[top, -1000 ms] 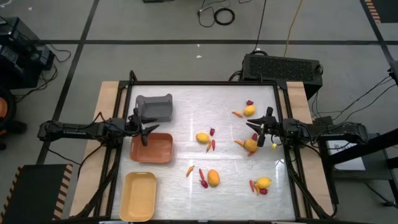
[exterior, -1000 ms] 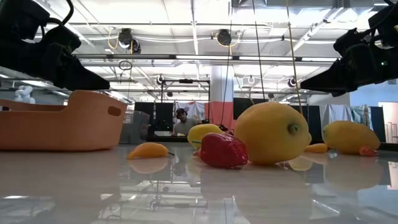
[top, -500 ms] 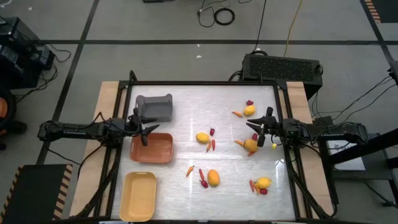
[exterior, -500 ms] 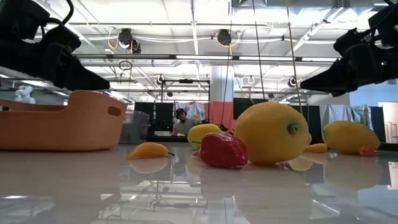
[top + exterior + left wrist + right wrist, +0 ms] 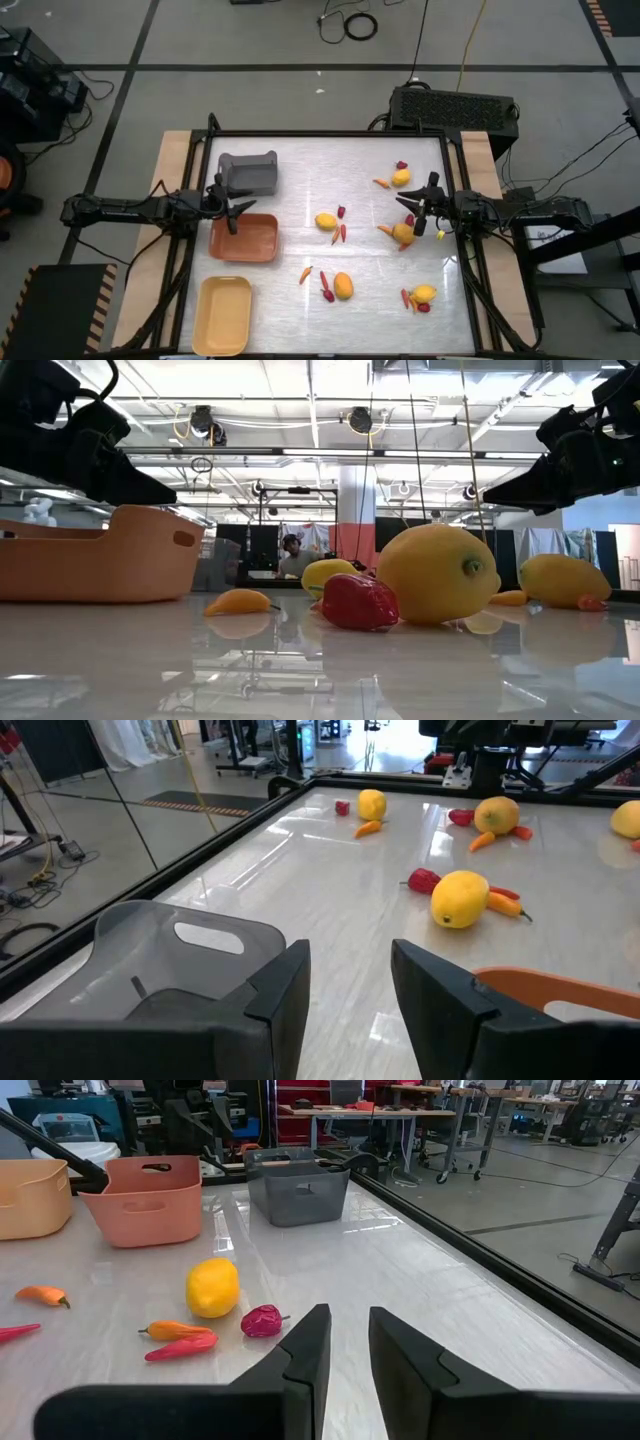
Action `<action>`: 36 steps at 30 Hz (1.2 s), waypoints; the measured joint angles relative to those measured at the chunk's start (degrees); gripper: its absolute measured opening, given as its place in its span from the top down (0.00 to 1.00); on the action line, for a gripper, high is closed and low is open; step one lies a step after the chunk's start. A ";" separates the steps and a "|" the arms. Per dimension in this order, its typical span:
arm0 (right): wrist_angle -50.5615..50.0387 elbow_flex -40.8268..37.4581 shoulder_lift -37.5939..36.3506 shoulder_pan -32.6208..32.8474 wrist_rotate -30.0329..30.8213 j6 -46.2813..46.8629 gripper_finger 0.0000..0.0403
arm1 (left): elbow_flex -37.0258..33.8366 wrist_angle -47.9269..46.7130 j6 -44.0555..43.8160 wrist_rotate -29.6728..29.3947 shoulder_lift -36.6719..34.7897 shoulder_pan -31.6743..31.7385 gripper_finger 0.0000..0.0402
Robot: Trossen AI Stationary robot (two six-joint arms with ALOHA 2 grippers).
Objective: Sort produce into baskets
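Shiny white table [image 5: 300, 300] has lemons, carrots and red bits scattered across its right half, with three baskets on the left. Left gripper [image 5: 236, 210] hangs over the orange basket [image 5: 245, 240], fingers apart and empty. Right gripper [image 5: 412, 212] hangs by a lemon [image 5: 403, 233], fingers slightly apart, empty too.

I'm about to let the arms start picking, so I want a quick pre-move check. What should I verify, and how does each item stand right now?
1. Left gripper empty, fingers apart: ok.
2. Right gripper empty, with a narrow gap between its fingers: ok.
3. Grey basket, orange basket and pale yellow basket upright, along the table's left side: ok.
4. All three baskets empty: ok in the high view.
5. Produce loose on the table: ok; the lemon by the right gripper has a carrot touching it.
6. Left gripper clear of the orange basket's rim: cannot tell; it hangs over the rim.
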 joint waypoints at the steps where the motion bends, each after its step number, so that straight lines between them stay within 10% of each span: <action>1: 0.00 0.00 0.02 -0.02 0.00 0.00 0.84 | 0.00 0.01 0.00 0.00 0.00 -0.01 0.63; 17: 0.00 0.00 0.02 0.00 -0.02 0.00 0.84 | -0.12 0.91 1.84 -0.06 0.00 0.00 0.63; 27: 3.71 -0.02 0.00 0.00 -0.02 18.59 0.84 | -0.24 7.69 -34.69 2.22 0.00 -0.01 0.63; 36: 3.32 -0.02 0.30 0.02 -1.29 20.94 0.84 | -0.13 14.04 -33.96 -0.01 0.82 0.39 0.63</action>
